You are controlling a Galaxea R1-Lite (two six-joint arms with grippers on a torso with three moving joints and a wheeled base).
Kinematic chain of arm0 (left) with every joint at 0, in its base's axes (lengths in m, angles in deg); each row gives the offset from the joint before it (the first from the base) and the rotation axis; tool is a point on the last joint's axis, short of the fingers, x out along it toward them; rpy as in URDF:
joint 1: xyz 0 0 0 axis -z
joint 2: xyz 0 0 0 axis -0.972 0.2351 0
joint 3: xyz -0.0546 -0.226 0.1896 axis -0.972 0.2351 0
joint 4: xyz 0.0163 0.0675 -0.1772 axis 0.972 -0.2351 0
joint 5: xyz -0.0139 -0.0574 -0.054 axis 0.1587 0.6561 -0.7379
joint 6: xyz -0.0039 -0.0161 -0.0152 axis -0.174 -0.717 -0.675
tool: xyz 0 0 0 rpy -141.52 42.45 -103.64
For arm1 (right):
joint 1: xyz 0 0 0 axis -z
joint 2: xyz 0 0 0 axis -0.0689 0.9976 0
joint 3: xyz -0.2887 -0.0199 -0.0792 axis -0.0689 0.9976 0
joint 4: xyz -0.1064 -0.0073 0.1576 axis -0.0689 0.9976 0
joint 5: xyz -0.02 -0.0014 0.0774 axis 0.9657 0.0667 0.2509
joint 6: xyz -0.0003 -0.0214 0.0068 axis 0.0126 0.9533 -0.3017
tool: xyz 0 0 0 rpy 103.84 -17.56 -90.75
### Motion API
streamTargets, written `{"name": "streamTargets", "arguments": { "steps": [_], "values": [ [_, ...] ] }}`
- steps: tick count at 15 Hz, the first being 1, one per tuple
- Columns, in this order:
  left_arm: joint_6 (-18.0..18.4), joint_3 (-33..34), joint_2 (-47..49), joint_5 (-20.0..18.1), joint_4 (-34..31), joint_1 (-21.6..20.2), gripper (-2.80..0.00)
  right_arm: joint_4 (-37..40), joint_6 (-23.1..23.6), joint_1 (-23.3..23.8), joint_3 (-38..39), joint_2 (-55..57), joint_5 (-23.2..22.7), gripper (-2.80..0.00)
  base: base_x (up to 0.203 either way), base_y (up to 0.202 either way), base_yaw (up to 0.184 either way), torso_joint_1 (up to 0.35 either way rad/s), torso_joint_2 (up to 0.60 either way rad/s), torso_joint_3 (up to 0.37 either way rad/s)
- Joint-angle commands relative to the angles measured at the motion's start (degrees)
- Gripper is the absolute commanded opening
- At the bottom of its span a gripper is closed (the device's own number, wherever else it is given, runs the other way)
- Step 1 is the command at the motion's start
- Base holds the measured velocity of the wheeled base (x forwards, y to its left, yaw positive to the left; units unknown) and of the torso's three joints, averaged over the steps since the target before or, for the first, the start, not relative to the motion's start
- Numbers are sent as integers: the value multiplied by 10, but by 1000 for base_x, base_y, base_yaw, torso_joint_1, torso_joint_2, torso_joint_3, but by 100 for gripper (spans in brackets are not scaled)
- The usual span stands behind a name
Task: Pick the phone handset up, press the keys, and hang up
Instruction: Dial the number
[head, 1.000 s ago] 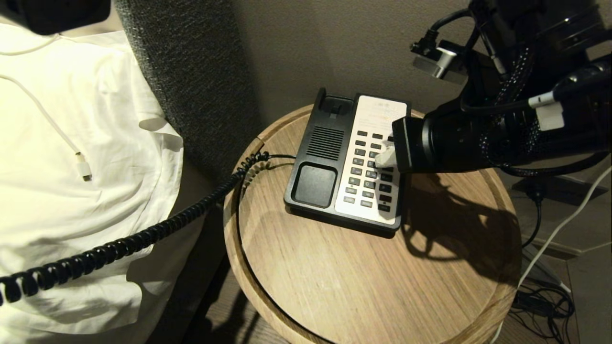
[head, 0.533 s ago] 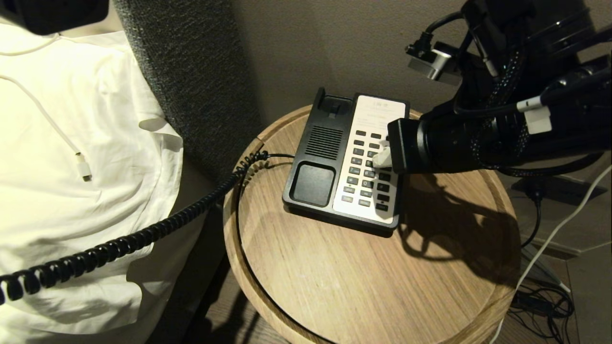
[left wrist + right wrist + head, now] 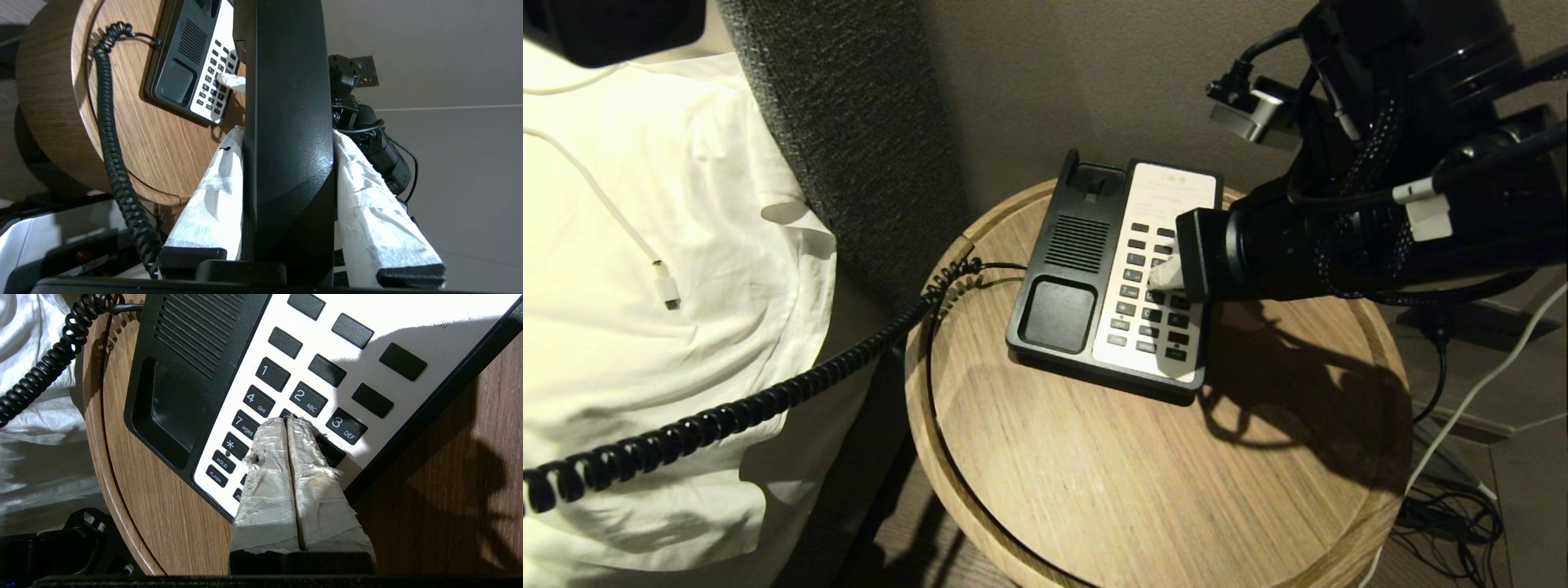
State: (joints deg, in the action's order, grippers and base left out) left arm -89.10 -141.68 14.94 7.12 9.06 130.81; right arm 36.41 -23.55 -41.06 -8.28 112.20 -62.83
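Right gripper point(image 3: 288, 421), fingers pressed together, pokes the keys point(image 3: 286, 392); left gripper point(image 3: 288, 134) pinches the phone handset point(image 3: 288, 102). Key-pressing underway; next, hang up in the cradle point(image 3: 1059, 316).

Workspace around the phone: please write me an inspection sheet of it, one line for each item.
Surface: round wooden table, raised rim.
Job's things: handset off the base; keys on white faceplate.
Clutter: nothing seen.
Grippers: left pincer shut on handset; right pincer shut, tips at the middle keypad column.
Cables: coiled cord runs off the table's left; white cable on sheet.
Surroundings: white bedding, grey headboard, floor wires.
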Motion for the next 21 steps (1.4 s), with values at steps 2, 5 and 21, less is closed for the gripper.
{"name": "streamTargets", "arguments": {
  "steps": [2, 5, 21],
  "values": [
    [-3, 4, -3, 0, -2, 0, -280, 2, -1, 0, 3, 0, 1, -280, 0, 0, 0, 0, 0, 0],
    [-3, 5, -4, 0, -2, 0, -280, 2, -6, 0, -7, -5, 1, -280, 0, 0, 0, 0, 0, 0],
    [-4, 11, -9, -4, -3, -6, -280, 28, -20, -19, -8, -25, -18, -280, 0, 0, 0, 0, 0, 0]
  ]
}}
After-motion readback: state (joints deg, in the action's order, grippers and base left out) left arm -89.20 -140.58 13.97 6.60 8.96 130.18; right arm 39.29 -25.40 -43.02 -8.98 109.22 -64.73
